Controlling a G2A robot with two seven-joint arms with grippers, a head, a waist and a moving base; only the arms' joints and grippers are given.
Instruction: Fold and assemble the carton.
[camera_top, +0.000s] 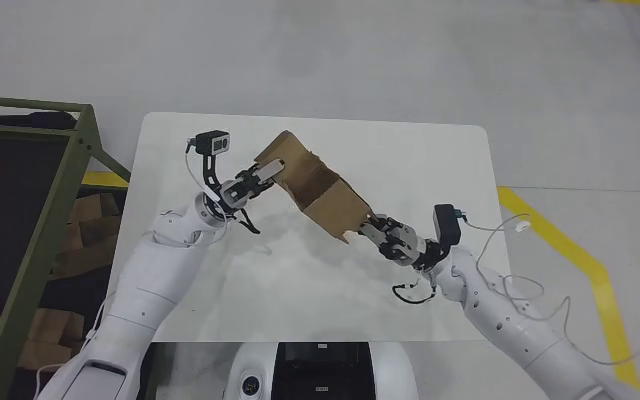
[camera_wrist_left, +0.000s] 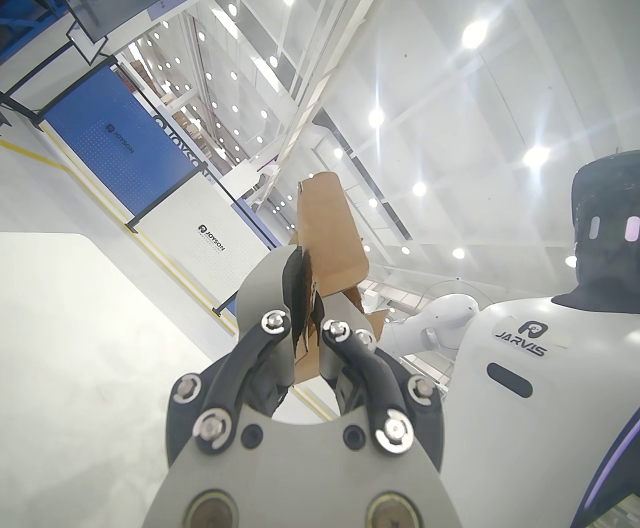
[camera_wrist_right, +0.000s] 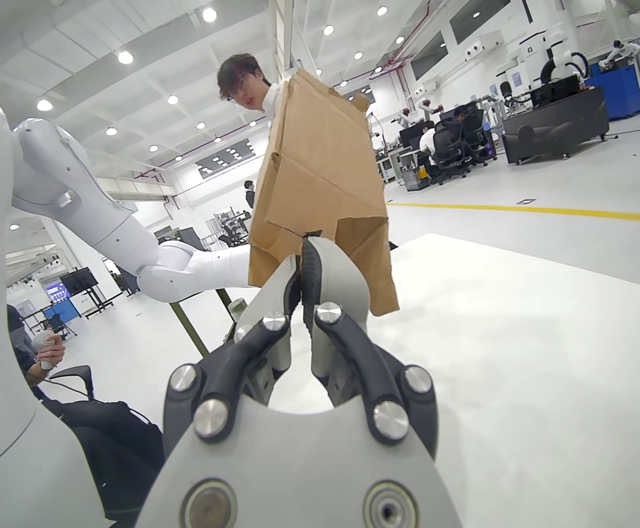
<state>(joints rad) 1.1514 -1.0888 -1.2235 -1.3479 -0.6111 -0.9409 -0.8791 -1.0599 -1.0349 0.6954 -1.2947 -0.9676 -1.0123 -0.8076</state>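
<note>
The left tool (camera_wrist_left: 305, 280) is clenched on a thin edge of the carton (camera_wrist_left: 327, 225). Its grey metal fingers, lined with black ribbed pads, pinch the board flat between them. The right tool (camera_wrist_right: 302, 265) is grasping the same carton at the other end, jaws pressed together on a notch between two hanging flaps.

The carton is plain brown corrugated board, matt, scored with fold lines. It is half opened into a slanted sleeve with loose flaps at both ends (the flap above the left tool has rounded corners). From above it runs across the middle of the desk (camera_top: 400, 150) from 10 o'clock to 4 o'clock, with the left tool at the 10 o'clock end and the right tool at the 4 o'clock end.

Both white forearms come in from the desk's near side, the left from about 8 o'clock and the right from about 4 o'clock, with the wrists angled toward each other.

The desk is white, smooth and slightly glossy, a rectangle with rounded corners. Around it lies a pale grey polished floor (camera_top: 400, 60). A yellow line (camera_top: 580, 260) bends across it at 3 o'clock, and an olive-green metal frame (camera_top: 60, 170) stands at 9 o'clock with scraps of brown cardboard (camera_top: 95, 220) beside it.
</note>
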